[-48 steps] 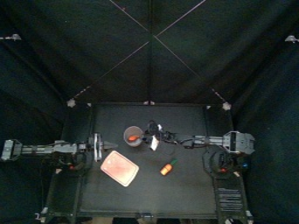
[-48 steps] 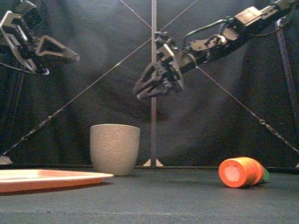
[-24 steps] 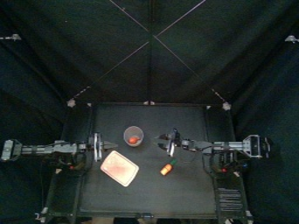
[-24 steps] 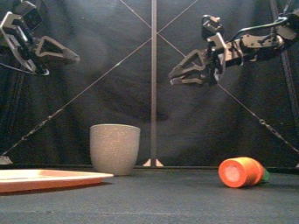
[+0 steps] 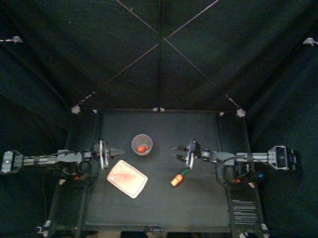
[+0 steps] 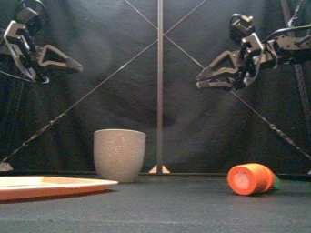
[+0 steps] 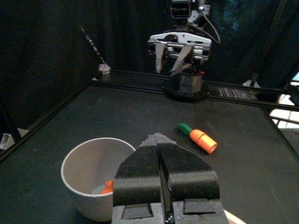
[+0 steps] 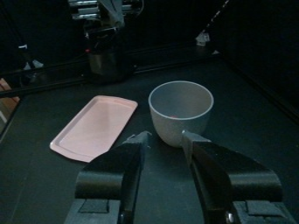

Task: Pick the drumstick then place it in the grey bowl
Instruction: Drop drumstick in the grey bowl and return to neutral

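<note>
Drumstick (image 5: 144, 147) lies as a small orange-red patch inside the tall grey speckled cup (image 6: 119, 155), which stands upright near the middle of a black counter (image 5: 199, 125). Black curtains (image 5: 159, 56) close in the back and sides. A flat pink tray (image 5: 128, 178) lies in front of the cup and a little to the left. An orange toy with a green end (image 6: 249, 178) lies to the cup's right. The front view shows only the cup's outer wall. The top and left wrist views look down into the cup and show the drumstick. Both arms hang high above the counter. The left gripper (image 7: 158, 140) has its fingers pressed together on nothing, and the right gripper (image 8: 166, 138) has its fingers spread apart.
</note>
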Robot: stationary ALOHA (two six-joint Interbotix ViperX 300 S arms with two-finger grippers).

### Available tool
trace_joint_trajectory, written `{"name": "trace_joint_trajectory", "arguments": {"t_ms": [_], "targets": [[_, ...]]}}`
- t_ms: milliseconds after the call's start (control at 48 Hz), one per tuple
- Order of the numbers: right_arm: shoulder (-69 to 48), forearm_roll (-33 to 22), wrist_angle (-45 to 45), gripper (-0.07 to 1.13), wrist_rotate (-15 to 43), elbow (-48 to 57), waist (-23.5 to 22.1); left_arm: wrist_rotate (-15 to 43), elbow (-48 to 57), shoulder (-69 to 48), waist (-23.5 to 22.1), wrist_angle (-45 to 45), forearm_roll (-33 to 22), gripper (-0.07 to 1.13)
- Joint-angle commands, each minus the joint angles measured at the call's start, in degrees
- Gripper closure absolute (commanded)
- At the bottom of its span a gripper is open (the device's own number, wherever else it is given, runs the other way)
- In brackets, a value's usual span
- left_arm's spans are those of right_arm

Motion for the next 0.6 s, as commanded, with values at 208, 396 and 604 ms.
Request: {"name": "trace_joint_trajectory", "arguments": {"t_ms": [208,396,604], "targets": [[-1.1,-0.3,-0.6,0.28,-0.2,-0.6,-0.1,-0.1,-1.0,0.3,0.3,-1.0,-0.9,1.04],[-1.1,0.0,-0.6,0.28,-0.1,-0.3,-0.4,-0.2,-1.0,0.2,0.2,-1.0,-0.9,1.04],[-1.0,0.1,-0.6,0.28,-0.1,0.4,-0.4,-0.4,-0.9,0.2,-0.1,-1.2,-1.5,1.04]]}}
